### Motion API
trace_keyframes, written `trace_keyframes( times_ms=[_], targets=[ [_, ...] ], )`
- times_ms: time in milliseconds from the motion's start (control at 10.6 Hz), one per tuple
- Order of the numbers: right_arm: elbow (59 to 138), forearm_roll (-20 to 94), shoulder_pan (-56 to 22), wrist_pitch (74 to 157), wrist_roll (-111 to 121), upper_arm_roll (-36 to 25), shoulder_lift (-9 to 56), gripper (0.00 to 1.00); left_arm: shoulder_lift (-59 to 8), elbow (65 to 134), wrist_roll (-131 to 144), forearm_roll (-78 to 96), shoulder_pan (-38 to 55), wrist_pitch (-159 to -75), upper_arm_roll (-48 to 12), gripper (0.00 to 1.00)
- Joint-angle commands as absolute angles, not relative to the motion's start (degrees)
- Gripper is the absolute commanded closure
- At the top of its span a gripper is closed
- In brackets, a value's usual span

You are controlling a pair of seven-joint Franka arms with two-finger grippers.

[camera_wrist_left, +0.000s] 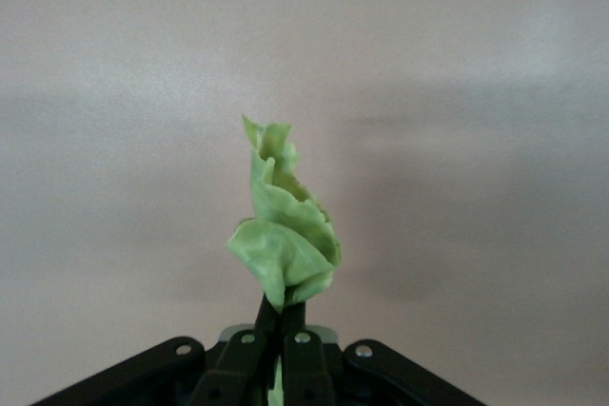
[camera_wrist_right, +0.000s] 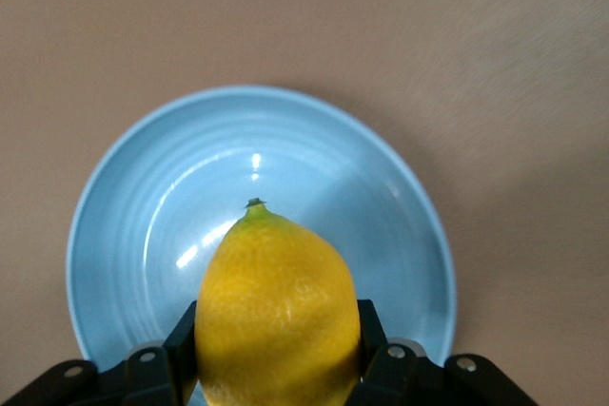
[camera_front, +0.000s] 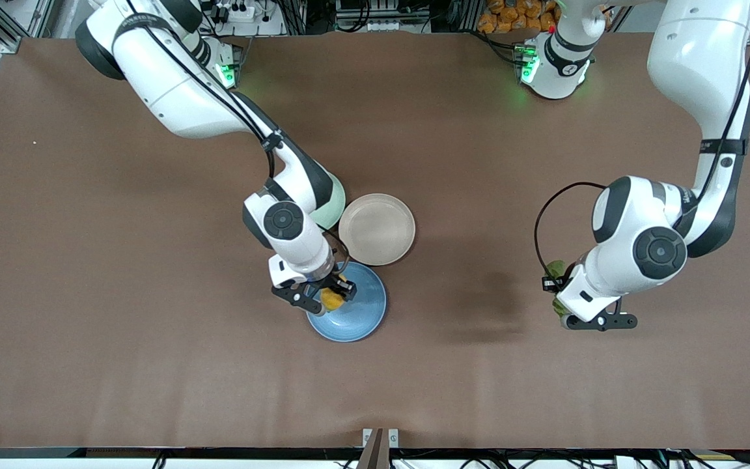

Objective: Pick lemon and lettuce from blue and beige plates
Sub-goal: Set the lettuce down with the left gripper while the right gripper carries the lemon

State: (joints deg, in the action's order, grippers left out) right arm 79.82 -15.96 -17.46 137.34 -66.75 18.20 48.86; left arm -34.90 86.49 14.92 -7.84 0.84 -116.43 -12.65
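Right pincer (camera_wrist_right: pixel 276 368): clenched on the lemon (camera_wrist_right: pixel 276 316), held over the blue plate (camera_wrist_right: pixel 133 187).
Left pincer (camera_wrist_left: pixel 282 330): clenched on the lettuce (camera_wrist_left: pixel 281 235), held over the bare surface (camera_wrist_left: pixel 476 92) toward the left arm's end.
Beige plate (camera_front: pixel 377 228): seen empty, beside the blue plate.
Lemon risk: a slip is judged possible, since its rounded skin is gripped at the sides only; it would drop back onto the plate below.
Lettuce risk: only a thin fold is pinched, so a tear or slide-out is judged possible.
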Motion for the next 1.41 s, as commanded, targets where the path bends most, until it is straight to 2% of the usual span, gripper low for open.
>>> trace_keyframes(
  times_ms=[0, 188, 282, 376, 564, 752, 940, 1128, 1315],
  targets=[
    [80.8, -16.4, -12.8, 131.3, -66.8, 22.0, 44.7, 0.98, -37.6, 86.0, 11.0, -8.9, -1.0, -119.2, -13.2, 1.00],
    [81.4, -16.0, -9.8, 125.1, -60.2, 23.6, 41.3, 0.98, -39.4, 85.2, 9.7, -9.0, -1.9, -121.0, -13.2, 1.00],
    [82.4, -14.8, -8.2, 122.3, -56.3, 23.6, 39.0, 0.98, -40.1, 84.9, 9.5, -9.0, -1.9, -121.7, -13.2, 0.82],
    [86.1, -12.6, -6.3, 121.4, -51.0, 23.5, 35.0, 0.98, -40.3, 84.7, 9.4, -9.1, -2.0, -122.4, -13.2, 0.01],
    [93.7, -10.0, -3.3, 120.1, -41.5, 21.2, 28.4, 0.97, -40.1, 84.9, 9.5, -9.3, -1.9, -122.9, -13.2, 0.00],
    [94.9, -10.0, -3.3, 114.5, -34.5, 17.2, 26.6, 0.97, -38.4, 85.6, 10.6, -9.3, -1.7, -122.9, -13.4, 0.00],
    [97.7, -10.0, -2.7, 111.8, -26.2, 14.0, 23.6, 0.96, -33.9, 90.1, 15.6, -9.4, -1.6, -123.0, -14.0, 0.00],
    [102.7, -9.8, -1.1, 111.7, -17.6, 11.4, 19.4, 0.96, -27.9, 97.2, 16.4, -8.8, -1.9, -124.8, -14.0, 0.00],
    [104.6, -8.7, -0.4, 111.7, -8.1, 6.6, 17.7, 0.95, -21.0, 107.6, 18.6, -8.6, -3.3, -130.4, -14.0, 0.00]
  ],
)
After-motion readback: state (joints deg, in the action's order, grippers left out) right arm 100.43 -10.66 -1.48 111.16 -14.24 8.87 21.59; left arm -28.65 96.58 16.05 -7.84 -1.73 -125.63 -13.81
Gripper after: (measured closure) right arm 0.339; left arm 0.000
